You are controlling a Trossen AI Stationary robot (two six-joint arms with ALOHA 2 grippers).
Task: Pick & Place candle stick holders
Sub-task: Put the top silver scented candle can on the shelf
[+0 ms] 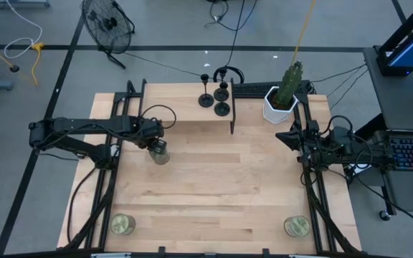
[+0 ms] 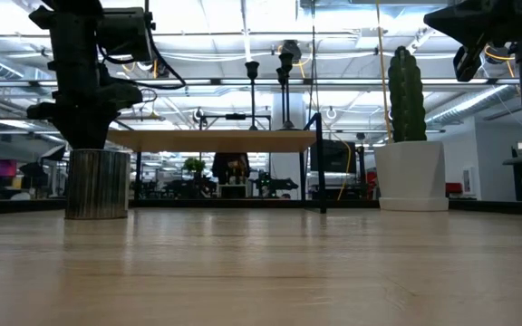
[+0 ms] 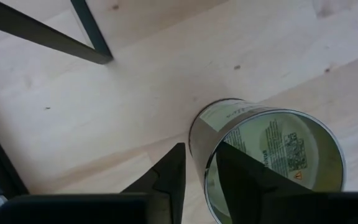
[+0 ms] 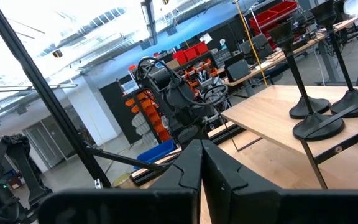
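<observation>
Left gripper [image 3: 197,171] is pinching the glass jar's [image 1: 160,153] wall — one finger inside, one outside.
Candle stick holders [image 1: 216,98] are standing untouched on the raised shelf [image 1: 192,107]; right gripper [image 4: 202,162] is waiting, fingers together, at the table's right edge.

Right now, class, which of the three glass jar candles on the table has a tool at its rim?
The jar candle below the left tool, toward the table's middle-left; the other two stand alone at the near corners.

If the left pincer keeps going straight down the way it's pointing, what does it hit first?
The glass jar candle. The left pincer points down with its fingers straddling the jar's rim, one outside the wall and one inside, so it likely meets the rim or wall before the table. Depth is hard to judge.
</observation>
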